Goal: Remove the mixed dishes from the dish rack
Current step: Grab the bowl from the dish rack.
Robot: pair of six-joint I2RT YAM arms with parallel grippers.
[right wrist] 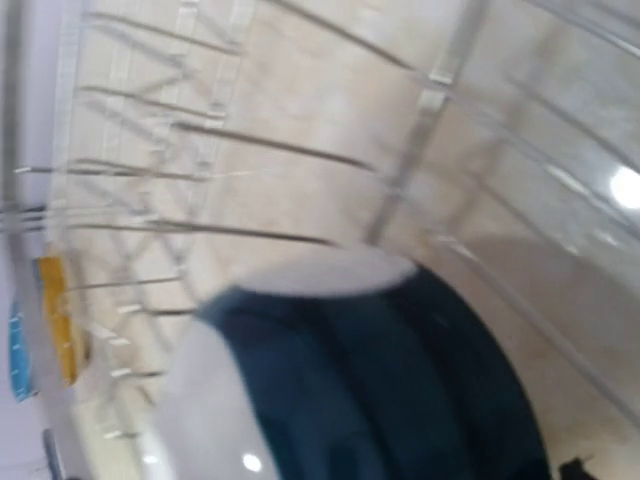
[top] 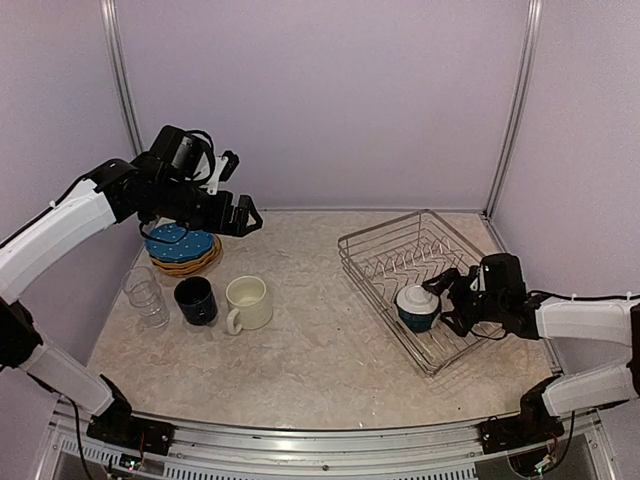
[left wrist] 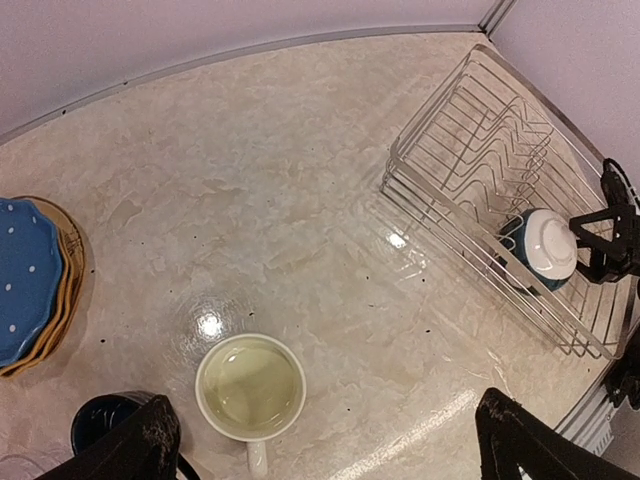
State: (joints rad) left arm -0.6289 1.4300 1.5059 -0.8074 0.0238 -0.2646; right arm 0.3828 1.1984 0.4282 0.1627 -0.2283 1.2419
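My right gripper point(top: 447, 298) is wide open and holds nothing; the teal bowl point(top: 417, 307) lies just in front of it, inside the dish rack point(top: 385, 245). I think I must put one finger over the bowl's rim, close slowly, then lift it clear of the wires. My left gripper point(top: 245, 215) is also open and empty.

The bowl point(top: 417, 307) sits in the dish rack point(top: 400, 262), right of plates point(top: 182, 248), mugs point(top: 248, 302) and glasses point(top: 145, 295).

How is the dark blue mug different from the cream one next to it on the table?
The navy mug is dark inside and out; the cream mug is pale throughout. The cream mug's handle shows, pointing toward the near edge; I cannot make out the navy mug's handle. Both stand upright, side by side, outside the dish rack.
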